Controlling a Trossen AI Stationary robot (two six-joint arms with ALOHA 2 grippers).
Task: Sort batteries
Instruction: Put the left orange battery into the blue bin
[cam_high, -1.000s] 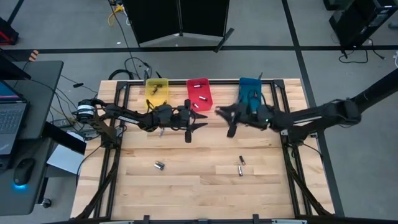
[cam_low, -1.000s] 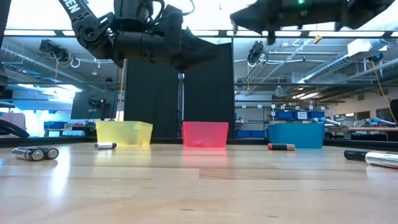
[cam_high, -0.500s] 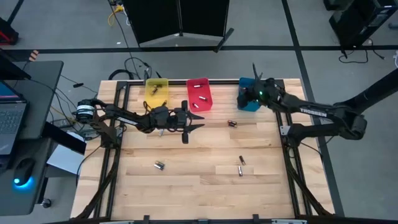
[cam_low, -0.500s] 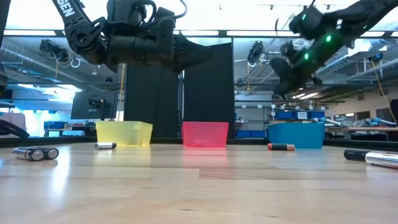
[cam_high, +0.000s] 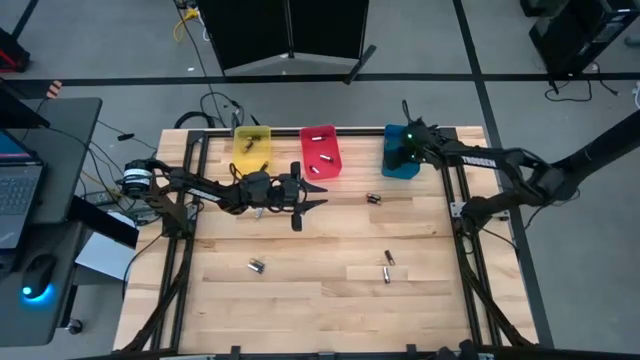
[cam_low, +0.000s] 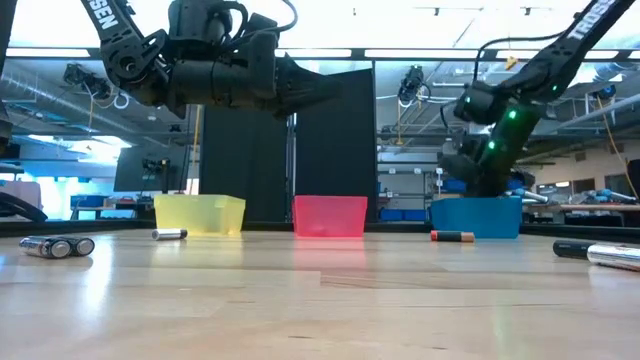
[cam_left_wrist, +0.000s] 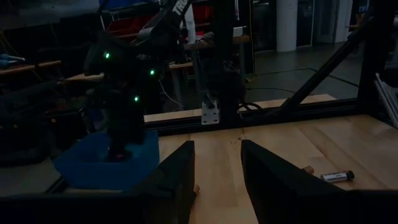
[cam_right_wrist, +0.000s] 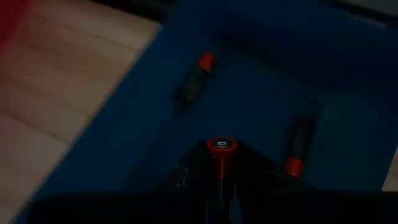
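Note:
My right gripper (cam_high: 404, 158) hangs over the blue bin (cam_high: 399, 165) at the far right, shut on a dark battery with an orange tip (cam_right_wrist: 221, 147). Two more orange-tipped batteries (cam_right_wrist: 194, 78) lie on the bin's floor. My left gripper (cam_high: 311, 205) is open and level above the table, in front of the red bin (cam_high: 320, 150), with nothing between its fingers (cam_left_wrist: 217, 177). Loose batteries lie flat on the wood: one (cam_high: 373, 198) in front of the blue bin, two (cam_high: 256, 265) at near left, two (cam_high: 387, 266) at near right. My right gripper pinches the battery between its two fingers, which lie along its sides. The orange-tipped end (cam_right_wrist: 221, 144) sticks out past the fingertips. The fingers slant down from above into the bin's opening. The battery is clear of the bin's floor.
A yellow bin (cam_high: 252, 146) stands at the far left, beside the red bin, which holds several batteries (cam_high: 322, 160). Black frame rails (cam_high: 455, 215) run along the table's sides. The near half of the wooden top has open room.
My right gripper has swung from above the table's middle toward the far right, over the blue bin. It has tipped from level to nose-down and come lower, staying shut.

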